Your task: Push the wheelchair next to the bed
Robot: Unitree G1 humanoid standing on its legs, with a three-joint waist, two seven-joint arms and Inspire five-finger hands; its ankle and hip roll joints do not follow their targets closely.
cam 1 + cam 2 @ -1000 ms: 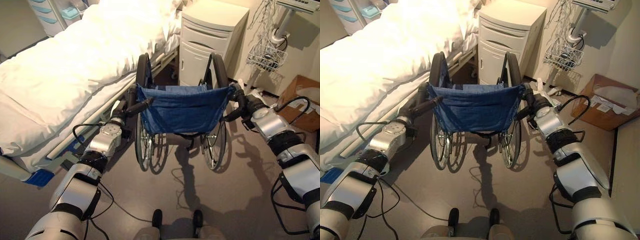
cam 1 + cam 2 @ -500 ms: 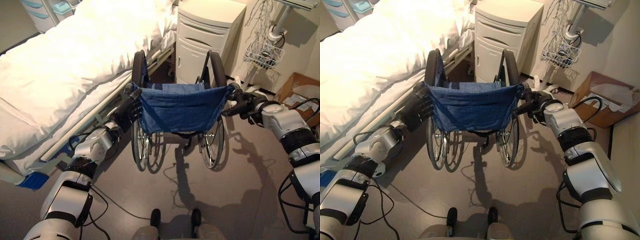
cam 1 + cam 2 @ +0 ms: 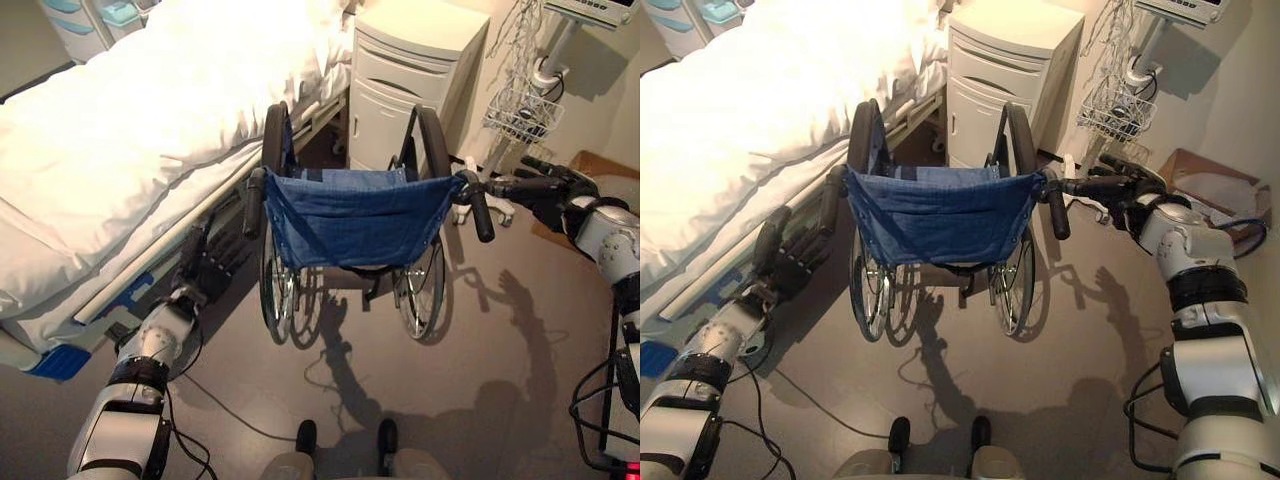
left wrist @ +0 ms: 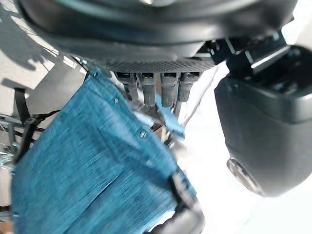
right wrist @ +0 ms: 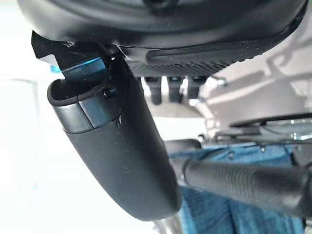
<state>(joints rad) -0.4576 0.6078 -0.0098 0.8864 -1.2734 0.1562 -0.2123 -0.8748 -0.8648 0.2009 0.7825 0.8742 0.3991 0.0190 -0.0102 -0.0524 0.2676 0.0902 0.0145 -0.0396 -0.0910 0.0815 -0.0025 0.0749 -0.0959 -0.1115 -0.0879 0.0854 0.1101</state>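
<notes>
A: Left to right, what's there?

B: Bed (image 3: 120, 140) fills the upper left; left hand (image 3: 205, 270) sits lower left centre, fingers straight and spread, holding nothing, just off the wheelchair's left grip (image 3: 254, 203) w/o touching it; wheelchair (image 3: 355, 215) is mid-frame, blue back facing us, its left wheel right beside the bed rail.

A: And past it?

B: White cabinet (image 3: 415, 70) at upper centre, just beyond the chair; wire basket (image 3: 522, 110) on a pole at upper right; cardboard box (image 3: 1220, 190) at the right edge; right hand (image 3: 550, 190) is at mid right, fingers out straight towards the right grip (image 3: 481, 205), near it but apart; nothing clamped.

A: So the chair's placed?

B: Looks so to me; it's alongside the bed, both hands free of it.

A: Risks?

B: Chair could roll if brakes are off, can't see them; either hand brushing a grip might nudge it askew or into the cabinet; right arm swinging wide might catch the basket pole.
</notes>
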